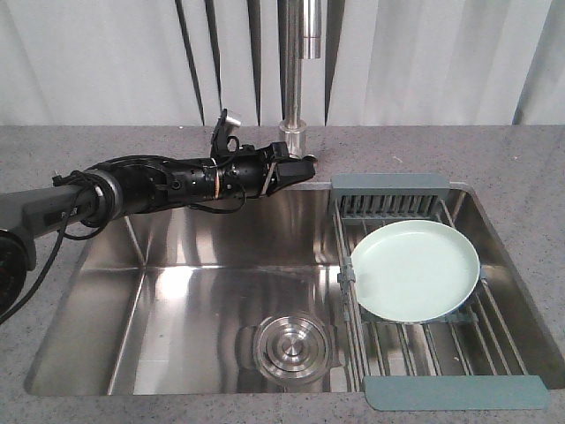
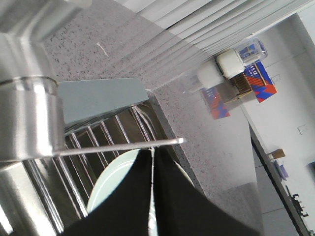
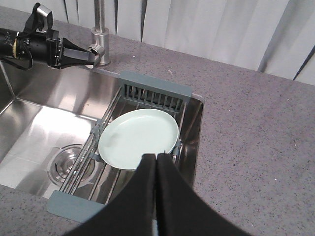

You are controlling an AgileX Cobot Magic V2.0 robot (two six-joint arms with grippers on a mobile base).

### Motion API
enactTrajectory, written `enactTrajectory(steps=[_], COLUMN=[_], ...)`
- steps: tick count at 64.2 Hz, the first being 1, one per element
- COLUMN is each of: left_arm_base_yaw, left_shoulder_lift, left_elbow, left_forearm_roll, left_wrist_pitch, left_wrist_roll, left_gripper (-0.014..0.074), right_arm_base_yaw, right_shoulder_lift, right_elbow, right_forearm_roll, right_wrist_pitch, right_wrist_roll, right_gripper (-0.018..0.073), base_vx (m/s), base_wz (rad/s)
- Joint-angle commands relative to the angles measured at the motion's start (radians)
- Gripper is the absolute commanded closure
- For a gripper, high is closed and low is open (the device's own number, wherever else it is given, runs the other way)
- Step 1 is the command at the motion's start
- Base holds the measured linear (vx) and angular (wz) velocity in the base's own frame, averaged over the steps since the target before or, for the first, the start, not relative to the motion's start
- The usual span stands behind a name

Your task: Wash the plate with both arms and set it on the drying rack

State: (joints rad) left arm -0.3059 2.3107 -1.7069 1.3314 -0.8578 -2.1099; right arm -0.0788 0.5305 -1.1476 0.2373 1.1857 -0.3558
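The pale mint-green plate [image 1: 415, 269] lies flat on the drying rack [image 1: 399, 184], which spans the right part of the sink; the plate also shows in the right wrist view [image 3: 140, 137] and the left wrist view [image 2: 112, 179]. My left gripper [image 1: 305, 168] is shut and empty, reaching from the left to the faucet base. In the left wrist view its tips [image 2: 152, 150] sit right at the thin steel faucet lever [image 2: 118, 145]; I cannot tell if they touch. My right gripper [image 3: 156, 156] is shut and empty, held high and well away from the plate. It is out of the front view.
The tall steel faucet [image 1: 297, 71] stands behind the sink. The round steel drain [image 1: 290, 346] sits in the sink floor left of the rack. Grey speckled counter [image 3: 256, 128] surrounds the sink. Curtains hang behind.
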Motion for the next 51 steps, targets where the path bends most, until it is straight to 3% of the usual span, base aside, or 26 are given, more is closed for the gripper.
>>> enactTrajectory(steps=[1,15,32,51], left_arm_base_yaw=[-0.004,-0.004,-0.004,-0.004], left_shoulder_lift=[-0.065,-0.065,-0.036,-0.034], left_elbow=[-0.032,-0.033,-0.116,-0.124], left_forearm_roll=[-0.068,-0.113,-0.114,-0.158], left_wrist_pitch=[-0.014,-0.009,-0.008,0.061], left_wrist_roll=[-0.005,-0.005,-0.005,-0.005], left_gripper=[0.0603,0.0603,0.0603,0.0603], right_arm_base_yaw=[-0.004,-0.004,-0.004,-0.004], right_shoulder_lift=[0.010,0.010,0.010,0.010], right_elbow=[-0.018,-0.018,-0.018,-0.018], right_forearm_roll=[0.007,0.007,0.007,0.007], right_wrist_pitch=[-0.067,-0.067,-0.066,-0.067], right_wrist_roll=[-0.009,-0.009,-0.009,-0.009], right_gripper=[0.0566,0.0566,0.0566,0.0566], base_vx=[0.00,0.00,0.00,0.00], base_wz=[0.00,0.00,0.00,0.00])
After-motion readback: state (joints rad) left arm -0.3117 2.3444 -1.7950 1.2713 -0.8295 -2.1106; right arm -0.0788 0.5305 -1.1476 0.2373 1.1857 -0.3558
